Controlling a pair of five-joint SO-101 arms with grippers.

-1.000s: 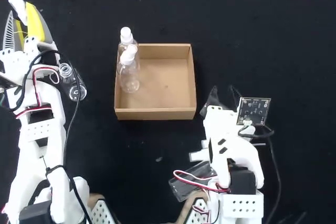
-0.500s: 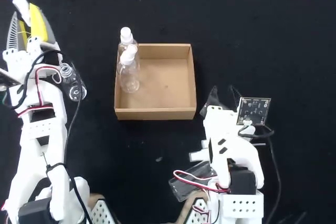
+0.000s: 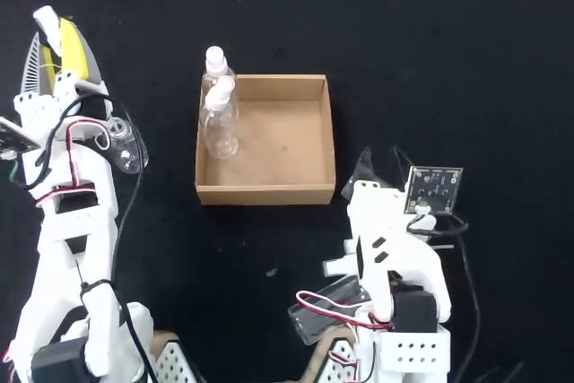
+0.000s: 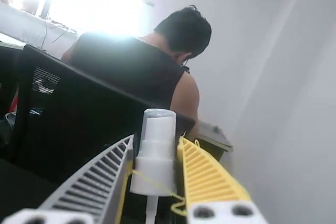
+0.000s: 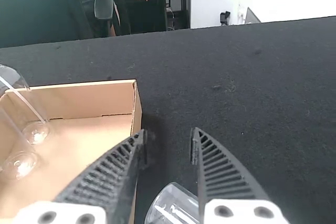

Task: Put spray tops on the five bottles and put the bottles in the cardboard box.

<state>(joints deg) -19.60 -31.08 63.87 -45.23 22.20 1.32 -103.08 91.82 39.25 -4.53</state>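
My left gripper [image 3: 51, 33] is raised at the table's far left, shut on a white spray top [image 3: 42, 17]. The left wrist view has that spray top [image 4: 156, 156] upright between the grey and yellow fingers. Beside the left arm lies an uncapped clear bottle [image 3: 123, 143]. The cardboard box [image 3: 265, 193] sits mid-table, with two capped bottles [image 3: 220, 123] leaning at its left side. My right gripper [image 3: 363, 170] rests near the box's front right corner. Its black fingers [image 5: 118, 163] are part open and empty, with a clear bottle [image 5: 169, 207] below them.
The box's right and middle floor [image 5: 79, 145] is bare. Black tabletop stretches open to the right of the box and behind it. Both arm bases and their wires stand along the front edge.
My left arm has shifted slightly right and nearer, carrying the spray top. The right arm and the box have not moved.
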